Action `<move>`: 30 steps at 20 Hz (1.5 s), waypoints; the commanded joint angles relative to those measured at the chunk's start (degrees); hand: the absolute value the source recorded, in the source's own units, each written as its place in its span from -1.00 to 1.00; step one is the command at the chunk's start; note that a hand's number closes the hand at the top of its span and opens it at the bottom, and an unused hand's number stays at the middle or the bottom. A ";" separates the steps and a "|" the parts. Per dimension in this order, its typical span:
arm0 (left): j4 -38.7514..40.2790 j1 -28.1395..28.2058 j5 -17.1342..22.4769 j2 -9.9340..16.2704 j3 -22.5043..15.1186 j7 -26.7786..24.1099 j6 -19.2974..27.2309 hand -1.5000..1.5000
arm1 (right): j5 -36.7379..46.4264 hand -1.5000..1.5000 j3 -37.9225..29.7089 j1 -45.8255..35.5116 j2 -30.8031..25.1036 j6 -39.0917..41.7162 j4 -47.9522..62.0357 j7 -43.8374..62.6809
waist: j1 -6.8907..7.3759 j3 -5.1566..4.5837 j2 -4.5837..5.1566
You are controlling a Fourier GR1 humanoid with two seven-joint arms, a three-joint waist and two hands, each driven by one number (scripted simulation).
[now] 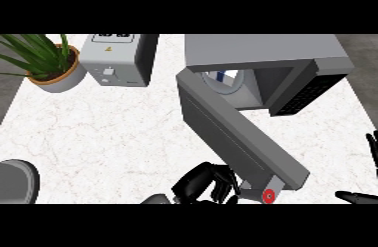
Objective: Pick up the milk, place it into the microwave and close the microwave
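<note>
Seemingly, the closing step is in hand: the milk point(224, 80), a white carton with blue marking, is seen standing inside the microwave point(266, 53), partly hidden behind the edge of the opening, so the placing appears to be done. The microwave is set at the far right of the white marbled desk point(96, 136), and its long grey door point(236, 136) is swung wide open, reaching diagonally toward the near edge of the view. The left robot hand point(203, 183) is seen low in the middle, just beside the free end of the door, near a small red and white round mark point(269, 195) at the door's corner; its dark fingers are curled together and nothing is seen held in them, though whether they touch the door cannot be told. The right robot hand point(368, 156) shows only at the right edge, with fingers held apart and straight, resting clear of the door. Next, the door is judged to need a push from its outer face, swung round on its hinge toward the opening until it shuts flush, with the milk left undisturbed inside. A potted plant point(52, 66) and a toaster point(118, 58) stand at the far left, well apart from the work, and a grey rounded object point(15, 183) is cut off at the left edge.
</note>
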 commanded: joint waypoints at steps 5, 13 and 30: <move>-0.94 -8.29 10.75 -1.37 -6.70 0.23 9.74 -1.00 | -2.72 -1.00 2.09 -0.63 -0.24 5.59 -5.74 0.31 | -4.27 -0.17 0.43; 1.57 -18.81 16.76 -1.37 -4.87 0.92 15.32 1.00 | -4.09 -1.00 4.28 -2.92 -2.21 5.90 -10.43 5.53 | -7.72 -0.23 1.19; 11.49 -34.44 23.99 -1.35 -0.84 2.46 22.15 1.00 | -8.93 -1.00 5.98 -8.50 -5.19 9.34 -15.64 10.61 | -15.05 -0.09 3.00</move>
